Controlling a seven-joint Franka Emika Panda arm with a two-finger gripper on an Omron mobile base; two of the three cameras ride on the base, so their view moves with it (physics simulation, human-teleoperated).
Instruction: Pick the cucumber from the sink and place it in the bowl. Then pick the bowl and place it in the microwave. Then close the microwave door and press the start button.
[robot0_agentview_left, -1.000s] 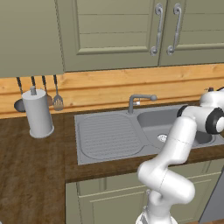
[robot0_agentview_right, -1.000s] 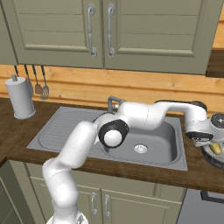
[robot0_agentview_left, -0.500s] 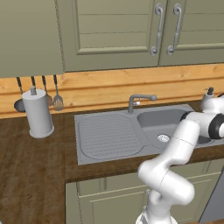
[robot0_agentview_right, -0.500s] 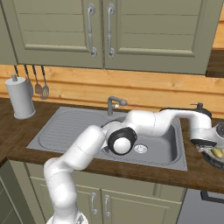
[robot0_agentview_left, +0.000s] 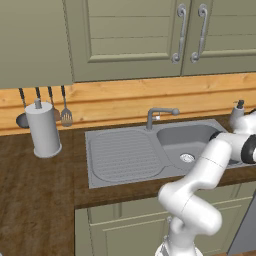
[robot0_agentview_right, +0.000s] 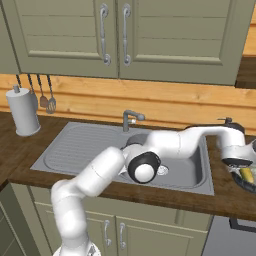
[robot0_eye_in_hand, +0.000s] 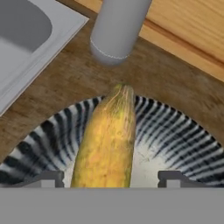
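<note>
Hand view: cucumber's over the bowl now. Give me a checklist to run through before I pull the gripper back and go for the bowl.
1. Cucumber inside the bowl rim: not fully, it lies across the ribbed interior with its far tip past the rim.
2. Gripper jaws released: ok, the tips stand wide on either side of the cucumber, apart from it.
3. Cucumber settled on the bowl floor: cannot tell, its near end is hidden.
4. Bowl on the counter beside the sink: ok.
5. Grey cylinder behind the bowl clear of the retreat path: cannot tell.

Arm's hand over the cucumber (robot0_agentview_right: 246, 174), apparently in the bowl (robot0_agentview_right: 243, 183)
</note>
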